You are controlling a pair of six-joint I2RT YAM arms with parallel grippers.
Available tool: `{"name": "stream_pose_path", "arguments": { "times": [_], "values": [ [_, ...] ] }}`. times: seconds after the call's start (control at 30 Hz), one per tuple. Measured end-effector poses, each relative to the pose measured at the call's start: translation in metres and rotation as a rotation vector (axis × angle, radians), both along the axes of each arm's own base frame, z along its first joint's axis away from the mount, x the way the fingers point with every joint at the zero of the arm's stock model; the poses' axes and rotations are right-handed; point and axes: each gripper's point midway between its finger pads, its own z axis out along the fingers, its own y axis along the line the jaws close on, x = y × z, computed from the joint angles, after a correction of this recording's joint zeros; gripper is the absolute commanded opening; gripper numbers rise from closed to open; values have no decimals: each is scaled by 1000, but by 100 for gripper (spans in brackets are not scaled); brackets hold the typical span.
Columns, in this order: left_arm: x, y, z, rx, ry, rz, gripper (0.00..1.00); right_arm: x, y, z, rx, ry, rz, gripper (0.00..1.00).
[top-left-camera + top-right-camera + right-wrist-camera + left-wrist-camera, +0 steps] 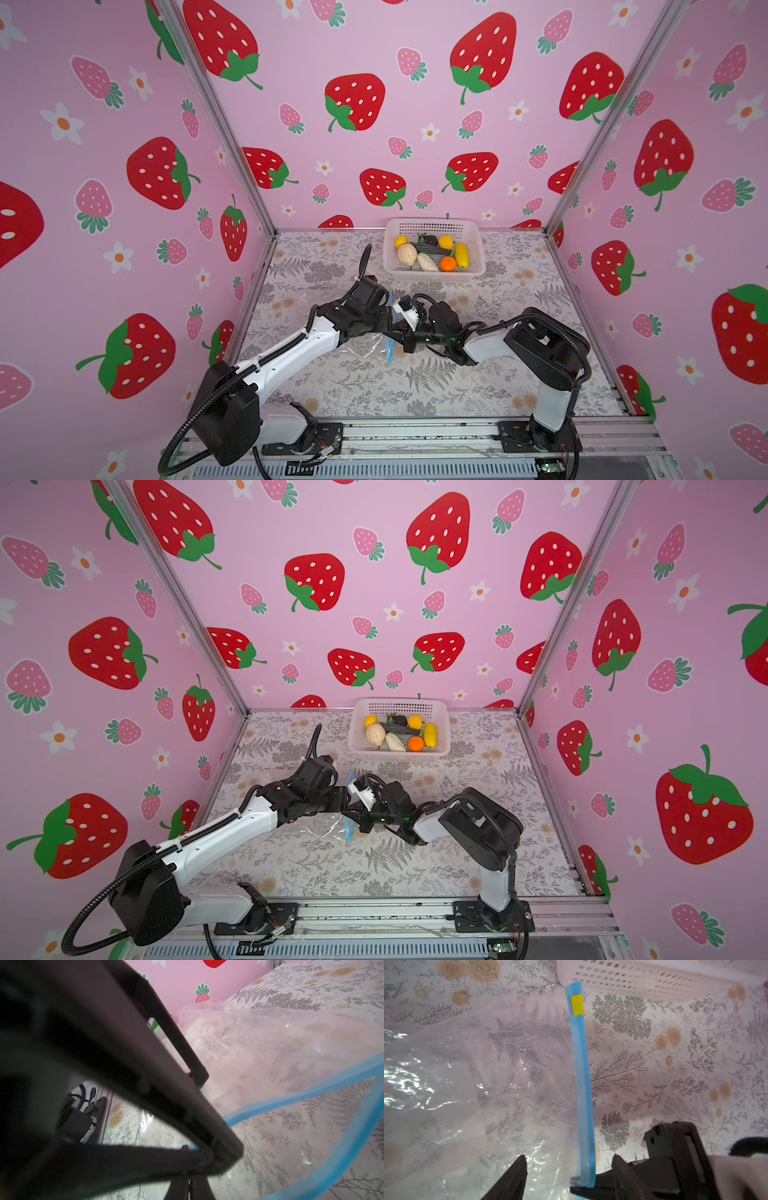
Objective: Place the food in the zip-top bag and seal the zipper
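The clear zip-top bag lies on the table with its zipper edge held up, left of centre in both top views. Its light-blue zipper runs along its right edge, with the yellow tab at the far end. My left gripper is open and straddles the zipper near its middle. Reaching in from the right, my right gripper is shut on the zipper's middle. In the right wrist view the zipper splits into two strips in front of that gripper. The food lies in the basket.
The white perforated basket stands at the back of the table, just beyond the zipper's far end. Both arms meet over the middle of the floral table. Pink strawberry walls close in three sides.
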Motion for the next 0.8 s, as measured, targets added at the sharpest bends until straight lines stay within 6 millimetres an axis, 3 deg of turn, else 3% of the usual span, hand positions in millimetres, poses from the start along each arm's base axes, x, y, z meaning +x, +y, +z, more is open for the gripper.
{"name": "stream_pose_path", "arguments": {
  "times": [0.33,0.8],
  "values": [
    [5,-1,-4,145,-61,-2,47,3,0,0,-2,-2,-16,0],
    [3,-5,-2,158,-79,4,21,-1,7,7,15,-11,4,0]
  ]
}}
